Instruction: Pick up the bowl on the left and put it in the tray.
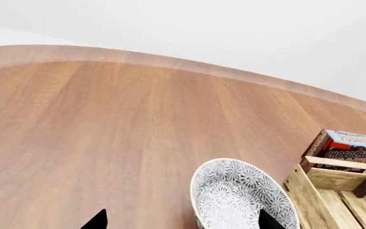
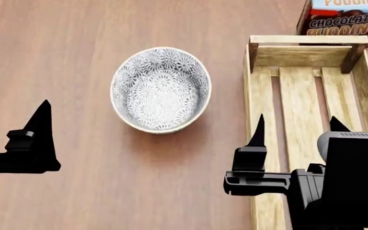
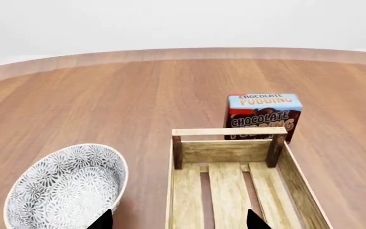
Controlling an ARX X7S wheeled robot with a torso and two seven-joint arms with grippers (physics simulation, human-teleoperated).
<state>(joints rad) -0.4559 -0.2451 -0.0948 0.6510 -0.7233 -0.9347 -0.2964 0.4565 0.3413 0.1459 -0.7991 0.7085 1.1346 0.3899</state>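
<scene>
The bowl (image 2: 160,88), white with a dense grey-black floral pattern, stands upright on the wooden table, left of the tray (image 2: 308,40). It also shows in both wrist views, as the bowl (image 1: 243,195) and the bowl (image 3: 65,188). The tray (image 3: 228,150) is a long light-wood crate with a slatted bottom, and it holds nothing. My left gripper (image 2: 11,117) is open and empty, left of the bowl and nearer to me, not touching it. My right gripper (image 2: 298,123) hangs open and empty over the near part of the tray.
A chocolate pudding box (image 2: 344,17) stands right behind the tray's far end; it shows too as the box (image 3: 262,117) and the box (image 1: 348,150). The table's curved far edge (image 1: 170,61) runs in front of a pale wall.
</scene>
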